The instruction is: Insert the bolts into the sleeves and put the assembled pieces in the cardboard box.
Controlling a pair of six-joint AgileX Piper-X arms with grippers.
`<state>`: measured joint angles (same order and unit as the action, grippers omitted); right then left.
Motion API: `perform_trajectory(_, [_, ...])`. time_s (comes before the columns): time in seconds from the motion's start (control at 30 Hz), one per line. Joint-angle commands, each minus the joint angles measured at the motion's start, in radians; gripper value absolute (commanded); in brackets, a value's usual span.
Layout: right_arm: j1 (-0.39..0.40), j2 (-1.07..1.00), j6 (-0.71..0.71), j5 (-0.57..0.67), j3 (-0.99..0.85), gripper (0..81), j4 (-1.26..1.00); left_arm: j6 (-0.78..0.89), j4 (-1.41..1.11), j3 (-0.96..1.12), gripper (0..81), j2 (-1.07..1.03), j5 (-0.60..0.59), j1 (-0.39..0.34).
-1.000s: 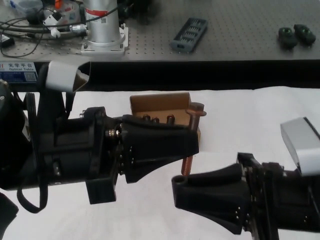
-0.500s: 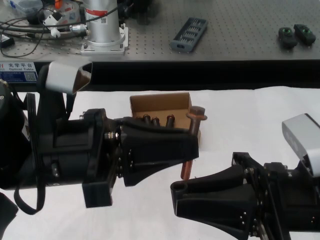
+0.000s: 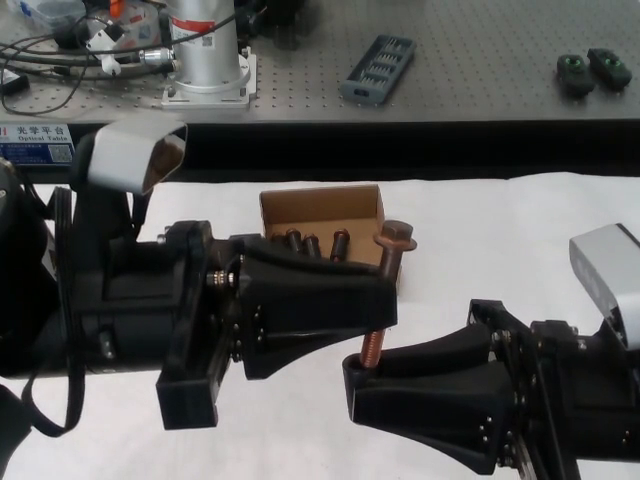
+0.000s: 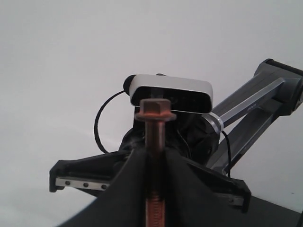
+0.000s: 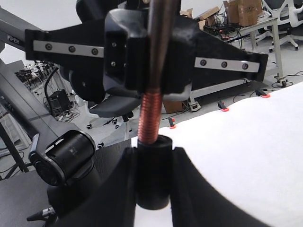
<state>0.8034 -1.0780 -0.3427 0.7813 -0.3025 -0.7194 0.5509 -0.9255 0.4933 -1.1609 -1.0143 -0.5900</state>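
My left gripper [image 3: 384, 296] is shut on a copper bolt [image 3: 390, 262], holding it upright with the flanged head [image 4: 155, 111] on top. The bolt's threaded end [image 5: 150, 118] meets the open top of a black sleeve [image 5: 152, 172]. My right gripper [image 3: 362, 376] is shut on that sleeve, just below the left one. In the left wrist view, the bolt shank [image 4: 154, 142] runs between the left gripper's dark fingers [image 4: 128, 184]. Behind both grippers stands the cardboard box [image 3: 322, 207], with several assembled pieces [image 3: 312, 241] inside.
White cloth [image 3: 480, 230] covers the bench around the box. Beyond it lies a perforated metal table [image 3: 480, 60] carrying a metal post [image 3: 205, 50], cables, a dark tray [image 3: 378, 66] and two small black parts [image 3: 594, 70].
The left gripper has lowered the bolt, whose head now sits lower against the box. The right gripper shifted slightly, and the bolt's tip now meets the sleeve.
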Motion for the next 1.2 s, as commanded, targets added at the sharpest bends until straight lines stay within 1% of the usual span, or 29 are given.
perform_trajectory(0.0, [0.002, 0.013, -0.001, -0.003, -0.01, 2.9, -0.058, -0.067, -0.025, 0.003, 0.6, 0.012, -0.021, -0.004])
perform_trajectory(0.37, [0.002, 0.015, -0.026, -0.001, -0.01, 2.9, -0.129, -0.124, -0.025, 0.003, 0.6, 0.012, -0.018, -0.004])
perform_trajectory(0.57, [0.002, 0.015, -0.072, -0.001, -0.01, 2.9, -0.182, -0.141, -0.025, 0.003, 0.6, 0.012, -0.018, -0.004])
perform_trajectory(0.87, [0.002, 0.015, -0.068, -0.014, -0.01, 2.9, -0.186, -0.138, -0.025, 0.003, 0.6, 0.012, -0.016, -0.004])
perform_trajectory(1.1, [0.002, 0.015, -0.068, -0.055, -0.01, 2.9, -0.216, -0.104, -0.025, 0.003, 0.0, 0.012, -0.014, -0.004])
perform_trajectory(1.17, [0.0, 0.015, -0.068, -0.069, -0.01, 2.9, -0.216, -0.094, -0.025, 0.003, 4.7, 0.012, -0.014, -0.004])
